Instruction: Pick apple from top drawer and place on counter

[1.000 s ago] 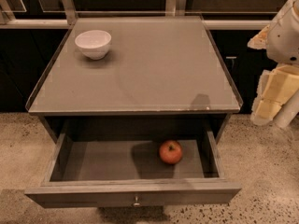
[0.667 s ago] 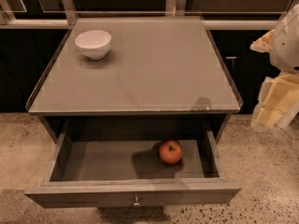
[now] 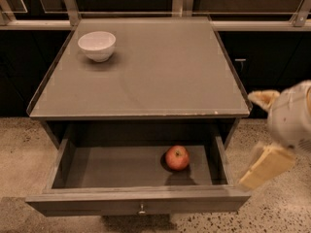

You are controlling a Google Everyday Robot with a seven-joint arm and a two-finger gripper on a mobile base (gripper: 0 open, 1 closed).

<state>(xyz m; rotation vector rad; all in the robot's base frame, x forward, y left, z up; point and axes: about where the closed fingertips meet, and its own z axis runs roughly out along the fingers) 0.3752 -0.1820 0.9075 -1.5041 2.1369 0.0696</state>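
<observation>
The reach is under way. The gripper (image 3: 255, 137) hangs at the frame's right edge, jaws apart and empty, beside the open drawer (image 3: 138, 202). The apple (image 3: 177, 158) sits inside, right of centre. Next, the gripper should swing left and descend over it.

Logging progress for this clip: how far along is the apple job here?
Done: the top drawer stands pulled open. In hand: nothing; the hand hangs open to the right of the drawer's front corner, outside it. Left: grasp the apple lying in the drawer's right part, lift it out and set it on the counter, where a white bowl sits at the back left.
</observation>
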